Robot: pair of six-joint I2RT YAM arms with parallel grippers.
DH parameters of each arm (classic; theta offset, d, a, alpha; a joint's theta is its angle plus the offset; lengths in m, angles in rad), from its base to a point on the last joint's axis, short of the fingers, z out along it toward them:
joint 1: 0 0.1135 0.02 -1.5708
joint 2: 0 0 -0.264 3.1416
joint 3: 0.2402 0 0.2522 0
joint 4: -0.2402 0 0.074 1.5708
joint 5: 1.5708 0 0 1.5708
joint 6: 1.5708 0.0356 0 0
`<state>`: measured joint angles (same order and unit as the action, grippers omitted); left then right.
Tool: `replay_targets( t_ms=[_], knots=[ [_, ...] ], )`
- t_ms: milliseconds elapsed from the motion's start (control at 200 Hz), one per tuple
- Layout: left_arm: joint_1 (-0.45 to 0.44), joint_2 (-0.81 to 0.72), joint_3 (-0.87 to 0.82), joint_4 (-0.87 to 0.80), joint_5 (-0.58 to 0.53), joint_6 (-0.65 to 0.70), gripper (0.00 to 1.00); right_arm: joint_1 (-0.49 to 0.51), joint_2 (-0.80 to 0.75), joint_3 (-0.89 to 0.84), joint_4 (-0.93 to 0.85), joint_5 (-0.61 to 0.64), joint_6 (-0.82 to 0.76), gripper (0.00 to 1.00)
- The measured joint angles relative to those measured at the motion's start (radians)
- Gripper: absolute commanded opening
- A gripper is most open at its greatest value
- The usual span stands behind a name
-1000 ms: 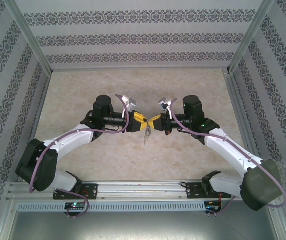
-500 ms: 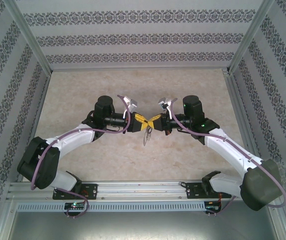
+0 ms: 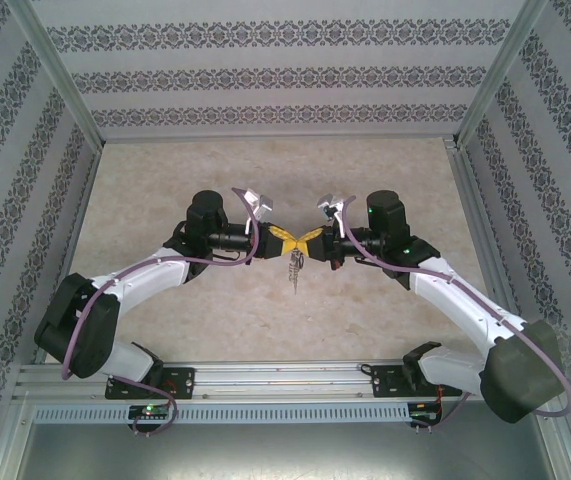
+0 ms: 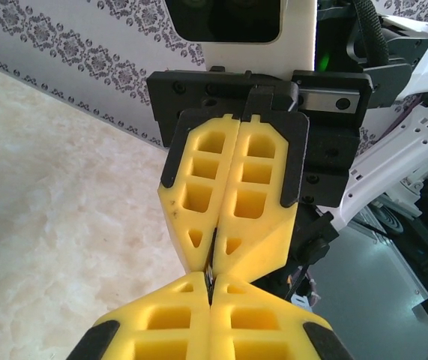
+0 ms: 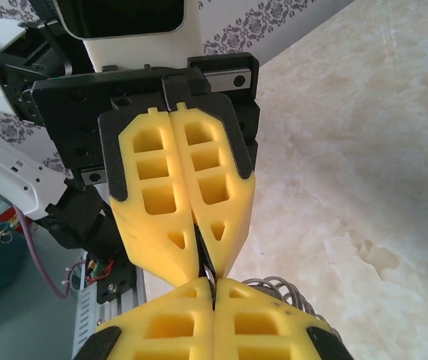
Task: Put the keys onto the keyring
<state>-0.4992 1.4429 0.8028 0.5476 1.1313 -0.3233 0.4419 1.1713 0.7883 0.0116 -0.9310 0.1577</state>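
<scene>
My two grippers meet tip to tip above the middle of the table. The left gripper is shut, and a thin dark sliver that I take for the key shows edge-on between its yellow fingers. My right gripper is shut on the keyring, whose grey loop hangs below the joined tips. The keyring's coiled fringe sticks out beside the right gripper. In the left wrist view a metal edge runs from the left gripper into the right fingers.
Patterned walls and aluminium posts enclose the marble-look table on three sides. A metal rail with the arm bases runs along the near edge. Both forearms arch inward over the table's middle.
The two sets of fingertips have closed in and now touch, forming a peak. The hanging keyring swung from tilted to hanging straight down below them.
</scene>
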Motion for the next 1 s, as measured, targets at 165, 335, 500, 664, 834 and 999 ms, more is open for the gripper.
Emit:
replay_targets(
  t_ms=[165, 335, 500, 664, 834, 999],
  knots=[
    [0.000, 0.000, 0.000, 0.012, 0.002, -0.008, 0.00, 0.000, -0.004, 0.000, 0.004, 0.005, 0.005, 0.19],
    [-0.002, 0.000, 0.000, 0.047, -0.002, -0.013, 0.00, -0.032, -0.037, -0.015, 0.039, 0.031, 0.051, 0.34],
    [-0.005, 0.000, -0.003, 0.053, -0.007, -0.016, 0.00, -0.087, -0.155, -0.075, 0.108, 0.048, 0.106, 0.36],
    [-0.005, 0.000, -0.007, 0.073, -0.010, -0.020, 0.00, -0.091, -0.229, -0.139, 0.150, 0.081, 0.151, 0.36],
    [-0.005, 0.000, -0.009, 0.101, -0.018, -0.030, 0.00, -0.085, -0.262, -0.217, 0.181, 0.149, 0.193, 0.41],
    [-0.005, 0.000, -0.025, 0.149, -0.035, -0.052, 0.00, -0.031, -0.270, -0.269, 0.206, 0.220, 0.217, 0.50]
  ],
)
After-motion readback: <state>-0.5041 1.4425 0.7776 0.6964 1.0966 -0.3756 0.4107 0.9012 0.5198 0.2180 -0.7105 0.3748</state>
